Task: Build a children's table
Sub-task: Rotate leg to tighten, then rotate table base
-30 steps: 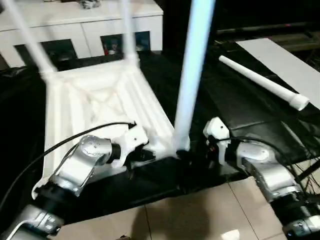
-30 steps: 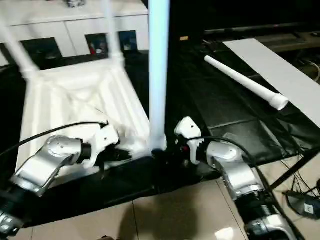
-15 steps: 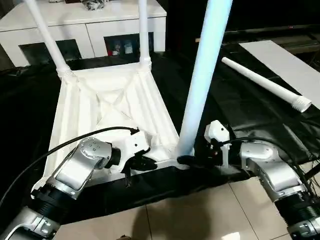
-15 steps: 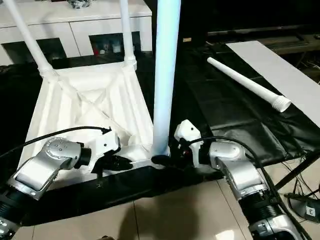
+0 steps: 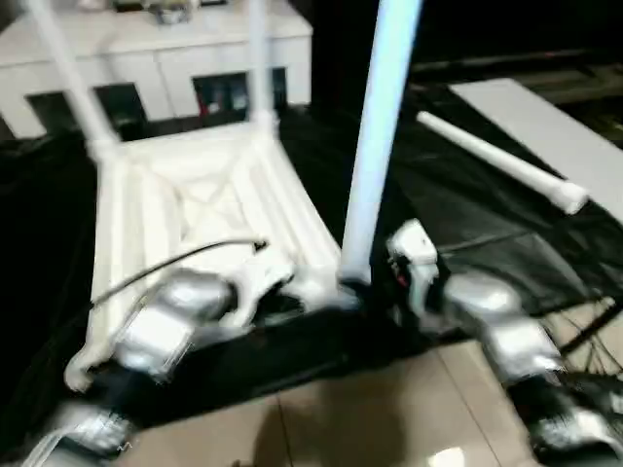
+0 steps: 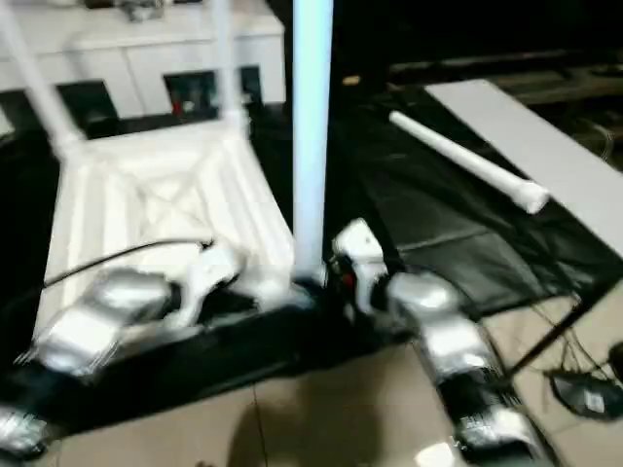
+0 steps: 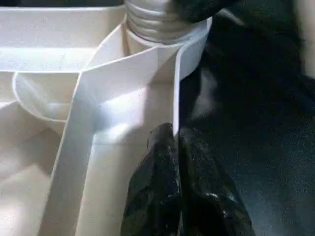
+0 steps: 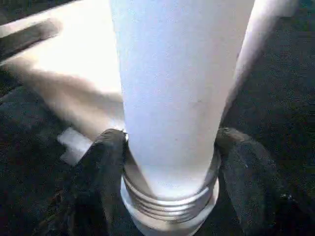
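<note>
The children's table lies upside down, its white ribbed tabletop (image 5: 195, 199) facing up. Two legs stand in the far corner sockets (image 5: 258, 58). A third leg (image 5: 375, 146) rises from the near right corner socket (image 7: 192, 46), its threaded end (image 8: 170, 201) showing at the base. My right gripper (image 8: 170, 167) is shut on this leg just above the thread, one black finger (image 8: 106, 172) on each side. My left gripper (image 7: 176, 140) is shut on the tabletop's thin rim wall beside that socket. The fourth leg (image 5: 496, 161) lies loose on the black cloth to the right.
A white cabinet (image 5: 156, 58) with glass doors stands behind the table. A flat white board (image 5: 545, 117) lies at the far right. Black cloth (image 5: 458, 224) covers the work surface, with tiled floor (image 5: 370, 418) in front and cables (image 6: 584, 389) at the lower right.
The head camera has barely shifted, but its picture is blurred by motion. Both grippers stay at the near right corner, the right one holding the upright leg and the left one on the rim.
</note>
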{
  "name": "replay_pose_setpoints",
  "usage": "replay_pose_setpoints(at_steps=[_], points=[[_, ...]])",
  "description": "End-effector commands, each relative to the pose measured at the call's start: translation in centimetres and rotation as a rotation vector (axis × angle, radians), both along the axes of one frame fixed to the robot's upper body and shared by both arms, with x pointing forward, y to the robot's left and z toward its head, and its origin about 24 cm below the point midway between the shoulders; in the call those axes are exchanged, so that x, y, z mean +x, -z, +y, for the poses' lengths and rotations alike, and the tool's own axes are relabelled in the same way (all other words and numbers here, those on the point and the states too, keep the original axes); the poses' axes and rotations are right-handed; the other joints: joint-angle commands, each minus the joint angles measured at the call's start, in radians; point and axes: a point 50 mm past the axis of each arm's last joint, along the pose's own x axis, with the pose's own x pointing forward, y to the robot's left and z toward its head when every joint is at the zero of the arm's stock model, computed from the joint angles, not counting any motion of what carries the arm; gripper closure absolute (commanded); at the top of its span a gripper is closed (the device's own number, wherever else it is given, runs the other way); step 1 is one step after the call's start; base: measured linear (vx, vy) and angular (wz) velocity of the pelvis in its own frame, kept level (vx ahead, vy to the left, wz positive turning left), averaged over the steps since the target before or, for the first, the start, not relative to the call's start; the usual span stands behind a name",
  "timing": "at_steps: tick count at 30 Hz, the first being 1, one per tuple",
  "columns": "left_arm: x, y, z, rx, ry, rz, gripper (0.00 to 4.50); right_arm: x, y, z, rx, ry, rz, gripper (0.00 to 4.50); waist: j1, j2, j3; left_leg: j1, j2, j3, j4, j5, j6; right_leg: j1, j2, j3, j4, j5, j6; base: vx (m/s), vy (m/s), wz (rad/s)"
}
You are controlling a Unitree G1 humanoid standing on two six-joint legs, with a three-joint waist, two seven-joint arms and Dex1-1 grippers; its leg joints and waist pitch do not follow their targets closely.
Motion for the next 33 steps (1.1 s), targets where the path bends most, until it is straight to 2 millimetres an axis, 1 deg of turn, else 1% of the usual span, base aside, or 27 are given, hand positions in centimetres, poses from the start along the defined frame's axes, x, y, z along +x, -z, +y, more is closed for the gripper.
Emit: replay_pose_setpoints(at_steps=[1,2,3,5,6,7,8,9,10,11,13,14,15,17,19,20,21,22,24,25,26,27,28,30,31,32,33], points=[[0.3,1.3,-0.6,0.056,-0.135,0.033,4.5,0.4,2.3,-0.9,-0.066,0.259,0.108,1.9,-0.006,-0.006,-0.038,0.017,0.022,-0.019,-0.083,-0.43,-0.04,0.028,-0.045,0.027,-0.104,-0.506,-0.143,-0.059,0.015,-0.09],[0.4,1.2,-0.7,0.058,-0.147,0.031,4.5,0.5,2.4,-0.9,-0.069,0.281,0.115,1.9,-0.009,-0.004,-0.039,0.014,0.021,-0.024,-0.085,-0.441,-0.043,0.028,-0.046,0.024,-0.108,-0.532,-0.122,0.0,0.0,0.0],[0.6,1.1,-1.3,0.053,-0.163,0.025,4.5,0.6,2.8,-0.9,-0.08,0.342,0.135,1.9,-0.011,-0.007,-0.04,0.014,0.019,-0.025,-0.085,-0.453,-0.039,0.027,-0.045,0.022,-0.113,-0.543,-0.108,0.0,0.0,0.0],[1.5,0.7,-3.6,-0.003,-0.215,-0.011,4.5,0.9,3.4,-0.2,-0.029,0.485,0.171,1.9,-0.016,-0.005,-0.039,0.017,0.018,-0.023,-0.083,-0.462,-0.034,0.021,-0.045,0.022,-0.12,-0.54,-0.106,0.0,0.0,0.0],[1.8,0.5,-4.6,-0.027,-0.232,-0.039,4.5,1.0,3.6,0.2,0.003,0.544,0.188,1.9,-0.016,-0.003,-0.041,0.024,0.017,-0.026,-0.082,-0.48,-0.036,0.019,-0.044,0.017,-0.125,-0.543,-0.102,0.0,0.0,0.0],[1.8,0.5,-4.6,-0.027,-0.232,-0.039,4.5,1.0,3.6,0.2,0.003,0.544,0.188,1.9,-0.016,-0.004,-0.042,0.03,0.017,-0.025,-0.082,-0.496,-0.032,0.014,-0.042,0.015,-0.129,-0.534,-0.099,0.0,0.0,0.0],[2.1,0.4,-5.8,-0.051,-0.235,-0.069,4.5,1.2,3.6,0.7,0.02,0.586,0.187,1.9,-0.015,-0.002,-0.042,0.03,0.018,-0.026,-0.085,-0.498,-0.03,0.017,-0.041,0.015,-0.129,-0.518,-0.1,0.0,0.0,0.0],[2.3,0.4,-6.6,-0.058,-0.234,-0.1,4.5,1.5,3.4,1.3,0.055,0.595,0.183,1.9,-0.018,0.003,-0.04,0.03,0.017,-0.026,-0.087,-0.527,-0.024,0.011,-0.042,0.014,-0.134,-0.51,-0.104,0.0,0.0,0.0],[2.3,0.4,-6.6,-0.058,-0.234,-0.1,4.5,1.5,3.4,1.3,0.055,0.595,0.183,1.9,-0.019,0.0,-0.041,0.034,0.019,-0.027,-0.087,-0.539,-0.027,0.013,-0.041,0.012,-0.135,-0.504,-0.104,0.0,0.0,0.0],[2.4,0.4,-7.0,-0.047,-0.223,-0.125,4.5,1.7,3.1,1.8,0.07,0.587,0.165,1.91,-0.017,0.004,-0.043,0.034,0.02,-0.028,-0.089,-0.538,-0.028,0.017,-0.041,0.012,-0.133,-0.484,-0.107,0.0,0.0,0.0],[2.5,0.5,-7.0,-0.037,-0.229,-0.137,4.5,2.0,2.5,2.1,0.089,0.57,0.129,1.91,-0.016,0.001,-0.046,0.025,0.025,-0.027,-0.096,-0.506,-0.022,0.025,-0.041,0.017,-0.125,-0.386,-0.129,0.0,0.0,0.0],[2.5,0.6,-6.9,-0.031,-0.232,-0.141,4.5,2.1,2.3,2.2,0.096,0.566,0.114,1.91,-0.014,0.0,-0.045,0.025,0.025,-0.026,-0.096,-0.505,-0.021,0.024,-0.041,0.019,-0.123,-0.374,-0.135,0.0,0.0,0.0],[2.7,0.5,-6.5,-0.011,-0.221,-0.158,4.5,2.3,1.8,1.8,0.117,0.574,0.084,1.58,-0.011,-0.002,-0.047,0.023,0.024,-0.022,-0.096,-0.482,-0.011,0.027,-0.043,0.023,-0.118,-0.349,-0.149,0.0,0.0,0.0],[2.8,0.5,-6.2,-0.01,-0.219,-0.157,4.5,2.3,1.4,1.6,0.122,0.563,0.045,1.3,-0.006,-0.004,-0.047,0.022,0.023,-0.018,-0.094,-0.46,0.0,0.028,-0.046,0.026,-0.118,-0.345,-0.155,0.0,0.0,0.0],[3.2,0.5,-5.9,-0.021,-0.224,-0.169,4.5,2.3,0.8,1.0,0.135,0.571,0.0,1.26,-0.002,-0.01,-0.047,0.019,0.021,-0.016,-0.093,-0.435,0.008,0.031,-0.047,0.026,-0.12,-0.356,-0.153,0.0,0.0,0.0],[3.3,0.4,-5.9,-0.028,-0.225,-0.181,4.5,2.4,0.5,0.5,0.122,0.584,-0.028,1.13,0.0,-0.01,-0.048,0.018,0.02,-0.015,-0.092,-0.423,0.011,0.031,-0.048,0.027,-0.12,-0.359,-0.15,0.0,0.0,0.0],[3.6,0.3,-5.8,-0.035,-0.233,-0.195,4.5,2.4,0.2,0.1,0.088,0.594,-0.067,0.93,0.005,-0.011,-0.049,0.016,0.02,-0.013,-0.092,-0.381,0.017,0.034,-0.048,0.027,-0.121,-0.35,-0.145,0.0,0.0,0.0],[3.6,0.3,-5.8,-0.035,-0.233,-0.195,4.5,2.4,0.2,0.1,0.088,0.594,-0.067,0.91,0.007,-0.012,-0.051,0.017,0.021,-0.013,-0.091,-0.368,0.018,0.034,-0.049,0.029,-0.117,-0.336,-0.149,0.0,0.0,0.0],[4.4,-0.3,-5.7,-0.08,-0.298,-0.255,4.5,2.1,-0.6,-1.0,0.051,0.638,-0.142,0.91,0.007,-0.016,-0.051,0.009,0.022,-0.012,-0.091,-0.321,0.03,0.039,-0.047,0.028,-0.114,-0.309,-0.157,0.0,0.0,0.0],[4.6,-0.7,-5.8,-0.108,-0.311,-0.281,4.5,2.0,-0.9,-1.5,0.052,0.659,-0.163,0.91,0.014,-0.013,-0.055,0.018,0.023,-0.008,-0.086,-0.302,0.034,0.033,-0.045,0.031,-0.115,-0.288,-0.155,0.0,0.0,0.0],[4.6,-0.7,-5.8,-0.108,-0.311,-0.281,4.5,2.0,-0.9,-1.5,0.052,0.659,-0.163,0.91,0.015,-0.014,-0.056,0.017,0.022,-0.007,-0.084,-0.287,0.038,0.033,-0.044,0.031,-0.113,-0.267,-0.157,0.0,0.0,0.0],[4.8,-1.0,-5.8,-0.126,-0.314,-0.289,4.22,1.7,-1.1,-1.9,0.051,0.676,-0.182,0.9,0.014,-0.014,-0.064,0.002,0.022,-0.009,-0.081,-0.217,0.048,0.046,-0.045,0.03,-0.097,-0.179,-0.172,0.0,0.0,0.0],[5.1,-1.6,-5.7,-0.174,-0.323,-0.292,4.22,1.4,-1.1,-2.4,0.053,0.692,-0.19,0.9,0.016,-0.01,-0.065,-0.002,0.021,-0.008,-0.077,-0.178,0.063,0.047,-0.044,0.026,-0.094,-0.132,-0.177,0.0,0.0,0.0],[5.2,-1.9,-5.6,-0.202,-0.336,-0.294,3.95,1.3,-1.0,-2.6,0.055,0.698,-0.188,0.9,0.015,-0.01,-0.07,-0.003,0.021,-0.007,-0.071,-0.139,0.084,0.049,-0.046,0.026,-0.084,-0.058,-0.209,0.0,0.0,0.0],[5.7,-2.9,-5.0,-0.236,-0.377,-0.317,3.92,0.9,-0.7,-2.8,0.039,0.692,-0.181,0.9,0.015,-0.003,-0.073,-0.003,0.021,-0.006,-0.066,-0.107,0.099,0.048,-0.043,0.025,-0.076,0.006,-0.231,0.0,0.0,0.0],[5.8,-3.3,-4.6,-0.248,-0.4,-0.33,3.82,0.8,-0.5,-2.8,0.036,0.692,-0.17,0.9,0.015,0.004,-0.072,-0.003,0.021,-0.007,-0.064,-0.096,0.106,0.048,-0.042,0.024,-0.074,0.033,-0.239,0.0,0.0,0.0],[5.9,-3.6,-4.3,-0.257,-0.415,-0.338,3.82,0.7,-0.4,-2.9,0.036,0.694,-0.162,0.9,0.011,-0.003,-0.074,-0.002,0.022,-0.005,-0.061,-0.081,0.123,0.049,-0.041,0.023,-0.07,0.077,-0.258,0.0,0.0,0.0]])
